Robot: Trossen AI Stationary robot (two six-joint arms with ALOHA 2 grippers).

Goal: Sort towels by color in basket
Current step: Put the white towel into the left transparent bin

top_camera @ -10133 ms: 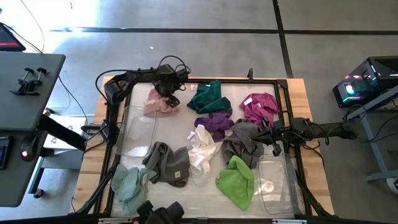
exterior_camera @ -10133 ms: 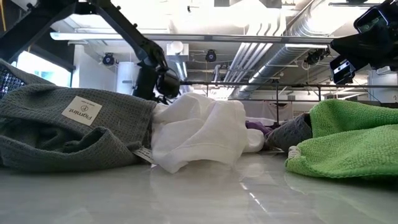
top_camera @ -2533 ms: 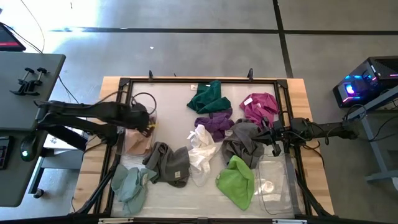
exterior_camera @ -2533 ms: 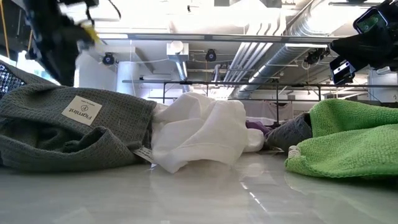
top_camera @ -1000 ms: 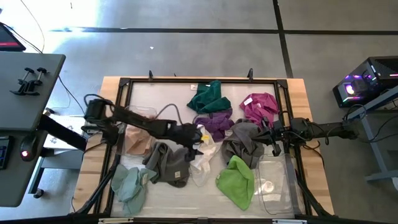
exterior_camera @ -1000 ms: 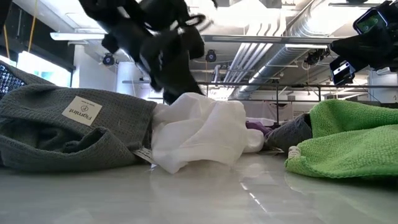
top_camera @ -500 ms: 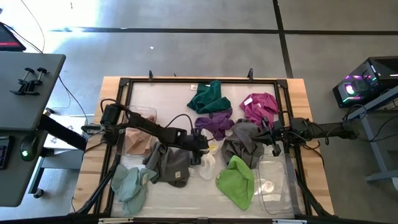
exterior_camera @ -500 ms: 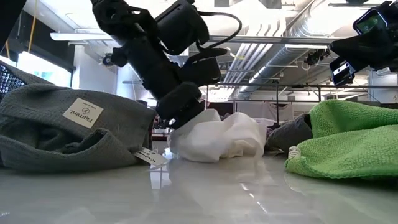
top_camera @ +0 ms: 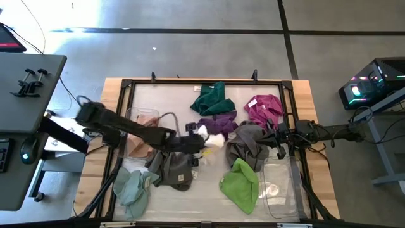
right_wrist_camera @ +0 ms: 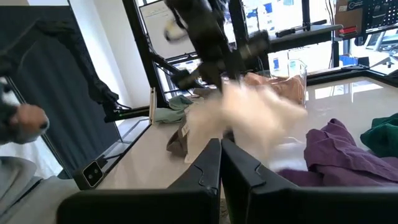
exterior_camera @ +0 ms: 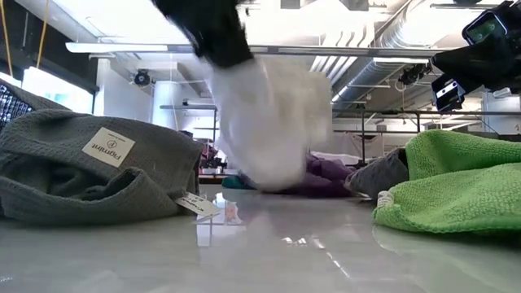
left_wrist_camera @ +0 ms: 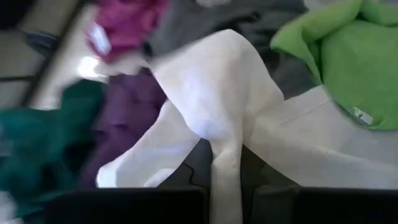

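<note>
My left gripper point(top_camera: 195, 143) is near the table's middle, shut on the white towel point(top_camera: 210, 137), which hangs blurred above the tabletop in the low view point(exterior_camera: 273, 122). On the table lie the dark green point(top_camera: 212, 99), purple point(top_camera: 219, 124), magenta point(top_camera: 264, 107), dark grey point(top_camera: 245, 149), lime green point(top_camera: 240, 183), labelled grey point(top_camera: 171, 166) and pale teal point(top_camera: 133, 187) towels. A pale pink towel point(top_camera: 143, 125) lies in the clear bin point(top_camera: 131, 151) at the left. My right gripper point(top_camera: 278, 143) stays shut at the right, beside the dark grey towel. My left gripper pinches a bunched fold of the white towel point(left_wrist_camera: 225, 167) between its two fingers. The cloth spreads out beyond the fingertips in several loose lobes. In the low view the towel hangs below the gripper, off the tabletop.
A second clear bin point(top_camera: 280, 185) stands at the near right. A black frame point(top_camera: 202, 82) borders the work surface. Bare tabletop shows near the front edge, between the grey and lime green towels.
My left gripper came down on the white towel near the table's middle, took hold of it and rose. The towel, which lay spread on the table, is now gathered up and lifted off the surface. The pale pink towel went from the table into the left clear bin; the other towels stayed put.
</note>
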